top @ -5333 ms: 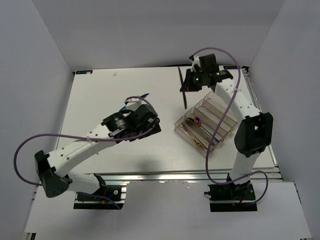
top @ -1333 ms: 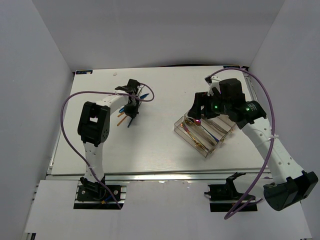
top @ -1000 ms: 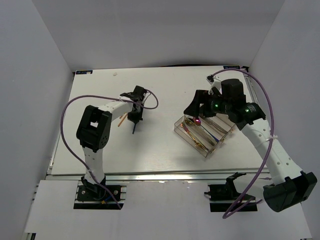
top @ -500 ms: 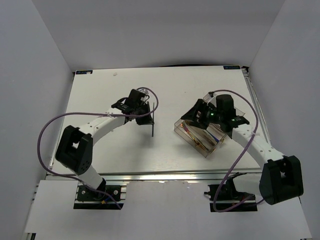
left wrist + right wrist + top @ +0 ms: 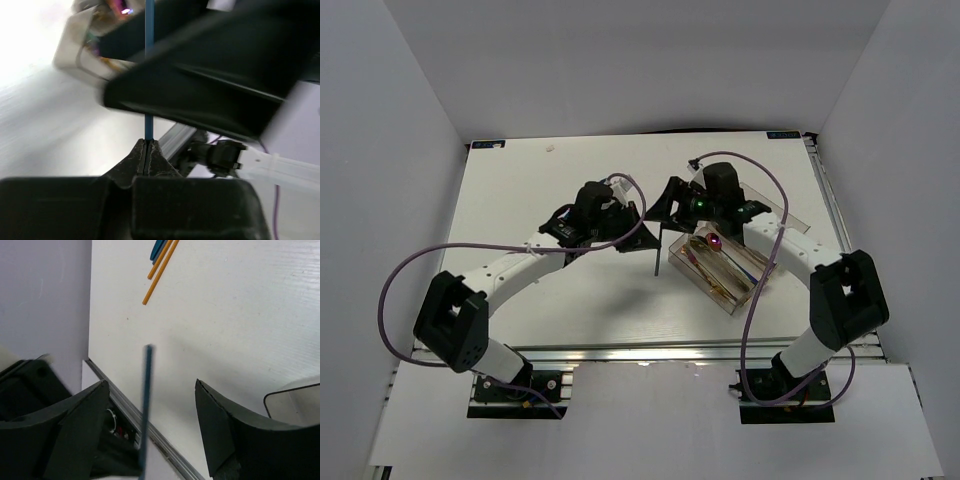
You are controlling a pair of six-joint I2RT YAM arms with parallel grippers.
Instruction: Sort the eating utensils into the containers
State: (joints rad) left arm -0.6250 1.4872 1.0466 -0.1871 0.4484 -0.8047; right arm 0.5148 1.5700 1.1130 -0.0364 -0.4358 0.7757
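My left gripper (image 5: 642, 238) is shut on a thin blue stick (image 5: 657, 258), one of the eating utensils, and holds it upright over the table just left of the containers, a clear four-slot tray (image 5: 750, 292). In the left wrist view the jaws (image 5: 146, 141) pinch the blue stick (image 5: 148, 75) partway along its length. My right gripper (image 5: 670, 200) is open around the same stick. The blue stick (image 5: 146, 400) stands between that gripper's (image 5: 150, 382) spread fingers, nearer the left one and not clearly touching it. A rainbow spoon (image 5: 713, 240) and gold pieces (image 5: 715, 280) lie in the tray.
Two orange-gold chopsticks (image 5: 160, 272) and a blue piece (image 5: 158, 249) lie on the white table further left, seen only from the right wrist. The table's near metal rail (image 5: 650, 352) runs below both arms. A corner of the tray (image 5: 295, 392) shows at the right.
The left arm carried the blue stick from the table's left to the tray's left side. The right gripper came off the tray to meet it, and its jaws opened wide.
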